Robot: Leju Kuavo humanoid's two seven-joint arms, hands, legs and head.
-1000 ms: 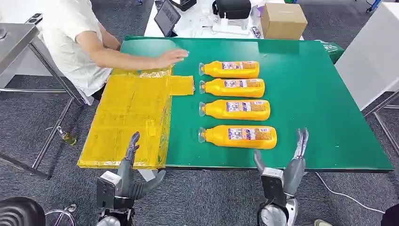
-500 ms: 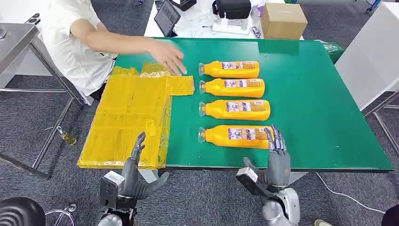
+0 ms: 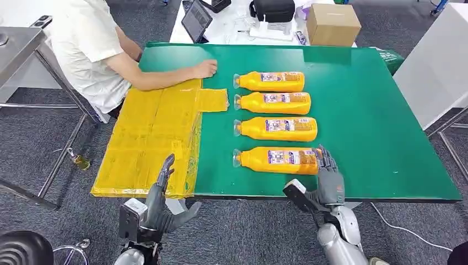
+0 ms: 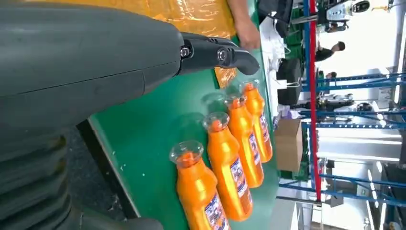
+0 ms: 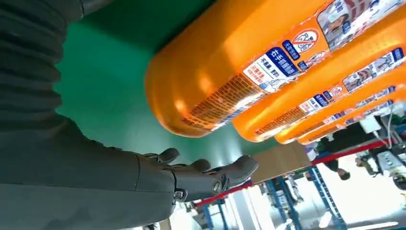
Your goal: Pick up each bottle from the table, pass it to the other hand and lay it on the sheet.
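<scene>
Green mat [image 3: 375, 110] covers the whole table, and four orange bottles lie on it in a neat row, caps all pointing toward the yellow sheet [image 3: 149, 138] on my left. My guess is they're lined up that way so each one can be grabbed by the body and swung straight across.

I've got my right hand [image 3: 326, 179] at the base end of the nearest bottle [image 3: 278, 160], fingers extended and spread, nothing in its grasp yet (from the right wrist view the bottle bottom sits just beside the fingers, and I can't tell if they touch). My left hand [image 3: 163, 199] hangs off the table's near edge by the sheet's corner, fingers apart and holding nothing, presumably waiting for the handover.

Other stuff: a person sits at the far left with a forearm and hand [image 3: 203, 68] resting by the sheet's far edge, well apart from my reach. Cardboard box [image 3: 333, 23] and a tablet [image 3: 196, 19] sit on the white table behind. Next bottle [image 3: 278, 128] lies near the first one, so my fingers could bump it.
</scene>
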